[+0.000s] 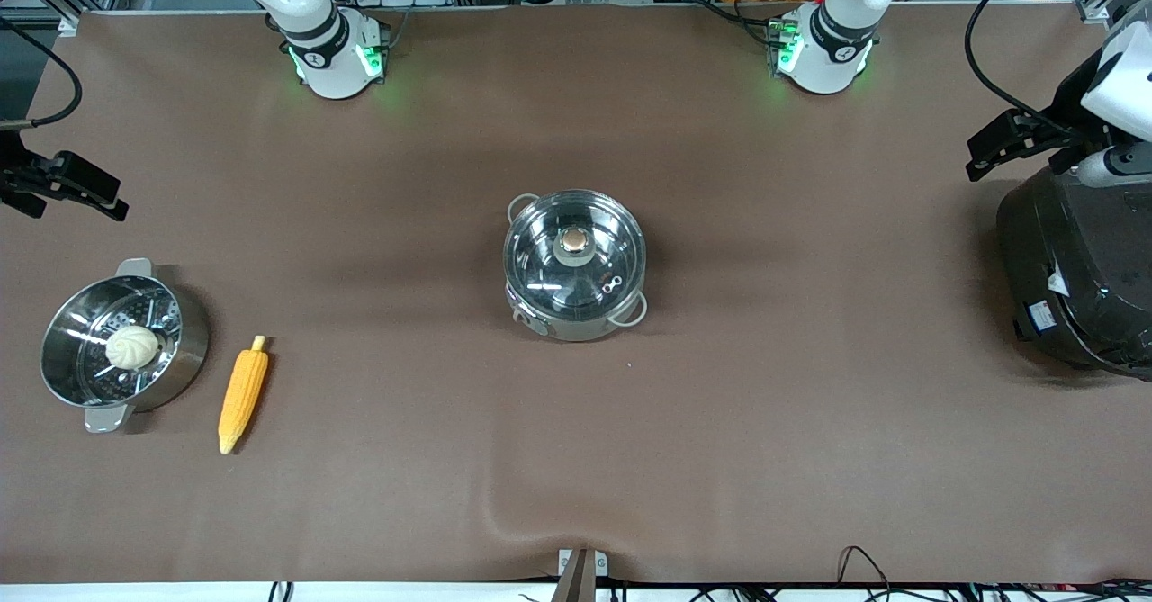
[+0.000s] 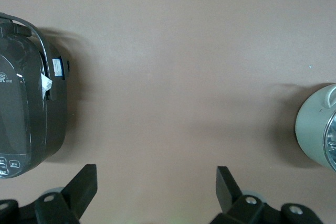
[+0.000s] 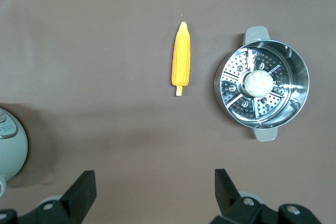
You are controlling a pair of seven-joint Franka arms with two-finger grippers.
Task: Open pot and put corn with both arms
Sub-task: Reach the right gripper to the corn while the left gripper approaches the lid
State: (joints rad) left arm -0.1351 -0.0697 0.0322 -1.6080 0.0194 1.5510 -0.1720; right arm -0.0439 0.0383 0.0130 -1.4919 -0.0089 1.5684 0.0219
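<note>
You had rice cooker (image 1: 1080, 278) at left arm's end of table. Pot (image 1: 576, 265) stood mid-table, lid on. Steamer (image 1: 121, 345) held bun (image 1: 132, 347); corn (image 1: 243, 393) lay just beside steamer. Left gripper (image 2: 156, 187) and right gripper (image 3: 155, 188) hung over bare cloth, fingers spread, holding nothing.

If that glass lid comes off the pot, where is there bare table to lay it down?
Bare brown cloth lies between the pot and the rice cooker, and between the pot and the corn. The strip nearer the front camera than the pot is bare too. It is tighter at the right arm's end, where the corn lies beside the steamer pot holding a bun.
</note>
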